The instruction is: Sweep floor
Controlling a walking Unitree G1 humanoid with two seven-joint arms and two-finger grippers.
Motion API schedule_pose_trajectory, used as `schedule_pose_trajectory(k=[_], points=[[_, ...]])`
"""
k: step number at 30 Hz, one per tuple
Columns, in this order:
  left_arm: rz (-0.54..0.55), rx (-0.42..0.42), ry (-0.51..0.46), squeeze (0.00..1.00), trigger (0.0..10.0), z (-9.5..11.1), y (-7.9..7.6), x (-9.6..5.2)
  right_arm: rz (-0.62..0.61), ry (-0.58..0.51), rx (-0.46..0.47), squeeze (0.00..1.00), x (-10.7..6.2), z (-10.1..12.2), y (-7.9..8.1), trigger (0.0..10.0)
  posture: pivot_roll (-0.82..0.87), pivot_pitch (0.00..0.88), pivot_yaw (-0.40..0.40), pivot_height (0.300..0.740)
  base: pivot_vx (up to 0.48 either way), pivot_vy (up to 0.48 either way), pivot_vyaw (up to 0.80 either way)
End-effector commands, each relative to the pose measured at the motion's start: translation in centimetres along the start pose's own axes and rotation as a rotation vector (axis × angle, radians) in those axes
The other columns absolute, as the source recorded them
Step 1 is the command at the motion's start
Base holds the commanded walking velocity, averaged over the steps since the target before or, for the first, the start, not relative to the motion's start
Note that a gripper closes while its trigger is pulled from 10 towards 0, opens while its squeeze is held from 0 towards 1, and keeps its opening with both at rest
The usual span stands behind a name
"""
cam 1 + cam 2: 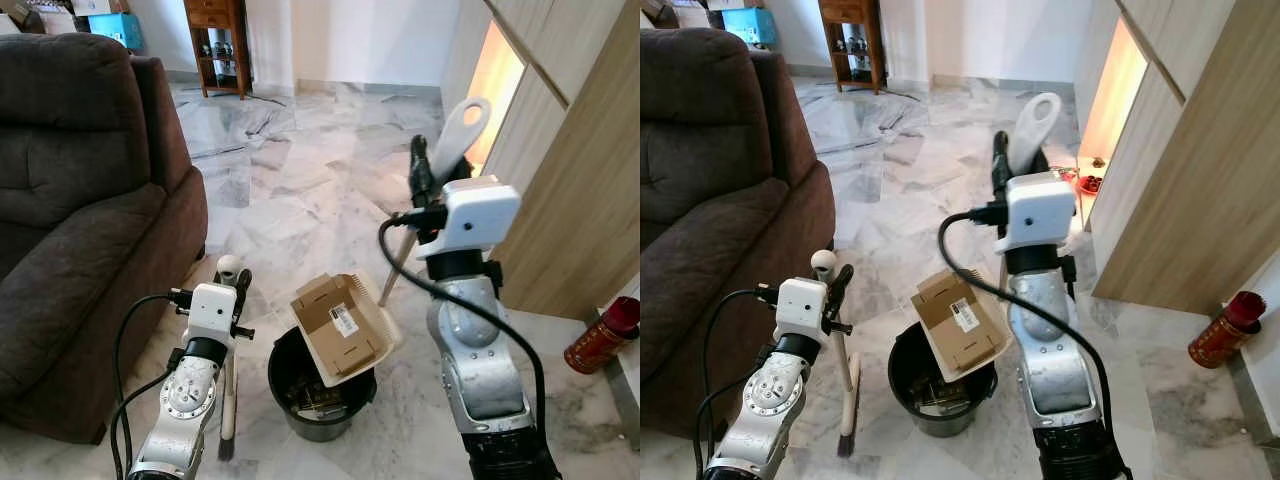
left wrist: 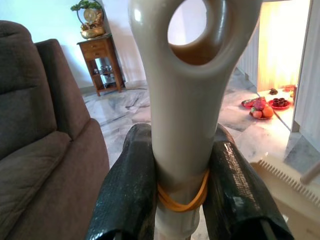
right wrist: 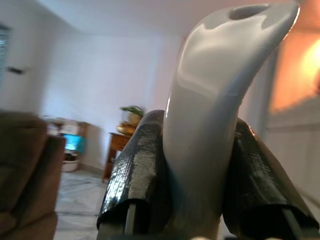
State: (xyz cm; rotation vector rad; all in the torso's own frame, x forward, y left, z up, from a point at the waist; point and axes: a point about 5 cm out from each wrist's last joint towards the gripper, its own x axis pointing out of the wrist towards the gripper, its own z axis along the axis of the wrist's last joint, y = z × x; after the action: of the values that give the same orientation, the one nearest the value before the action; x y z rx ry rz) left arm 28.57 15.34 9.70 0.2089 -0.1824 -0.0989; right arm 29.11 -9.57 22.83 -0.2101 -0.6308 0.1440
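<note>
My left gripper [image 1: 233,282] is shut on the beige brush handle [image 2: 182,100], just below its hanging hole, where an orange rubber band wraps it. The brush [image 1: 228,400] stands upright on the marble floor next to the black bin [image 1: 320,405]. My right gripper [image 1: 424,178] is shut on the long pale handle [image 3: 220,80] of the dustpan [image 1: 350,325]. The dustpan is tipped over the bin's mouth. A flattened cardboard piece [image 1: 338,320] with a barcode label lies in the pan. Some scraps lie inside the bin.
A brown sofa [image 1: 80,200] fills the left side, close to my left arm. A wooden cabinet wall [image 1: 580,180] runs along the right, with a red canister [image 1: 602,335] on the floor beside it. Fruit plates [image 2: 262,106] lie near the lit recess. A wooden side table [image 1: 215,45] stands far back.
</note>
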Motion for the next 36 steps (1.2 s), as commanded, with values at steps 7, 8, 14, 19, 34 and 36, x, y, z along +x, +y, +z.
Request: schedule_pose_trajectory(k=[7, 8, 14, 19, 34, 36], points=[[-0.006, 0.013, -0.048, 0.00, 10.0, 0.7, 0.1, 0.2, 0.137, -0.161, -0.052, 0.00, -0.7, 2.4, 2.1, 10.0, 0.10, 0.016, -0.002, 0.740, 0.000, 0.000, 0.00], [-0.006, 0.013, -0.048, 0.00, 10.0, 0.7, 0.1, 0.2, 0.137, -0.161, -0.052, 0.00, -0.7, 2.4, 2.1, 10.0, 0.10, 0.016, -0.002, 0.740, 0.000, 0.000, 0.00], [-0.007, 0.013, -0.049, 0.00, 10.0, 0.8, 0.0, 0.2, 0.192, -0.167, -0.058, 0.00, -1.1, 2.5, 2.7, 10.0, 0.10, 0.012, -0.005, 0.740, 0.000, 0.000, 0.00], [-0.005, 0.012, -0.052, 0.00, 10.0, 0.8, 0.0, 0.3, 0.243, -0.166, -0.114, 0.00, -1.9, 2.2, 2.8, 10.0, 0.10, 0.015, -0.005, 0.740, 0.000, 0.000, 0.00], [-0.001, 0.016, -0.051, 0.00, 10.0, 0.8, 0.1, 0.2, 0.207, -0.201, -0.282, 0.00, -1.1, 2.0, 2.5, 10.0, 0.10, 0.015, -0.005, 0.740, 0.000, 0.000, 0.00], [-0.002, 0.015, -0.052, 0.00, 10.0, 0.8, 0.1, 0.3, 0.139, -0.171, -0.303, 0.00, -0.7, 1.6, 1.4, 10.0, 0.10, 0.015, -0.005, 0.740, 0.000, 0.000, 0.00]])
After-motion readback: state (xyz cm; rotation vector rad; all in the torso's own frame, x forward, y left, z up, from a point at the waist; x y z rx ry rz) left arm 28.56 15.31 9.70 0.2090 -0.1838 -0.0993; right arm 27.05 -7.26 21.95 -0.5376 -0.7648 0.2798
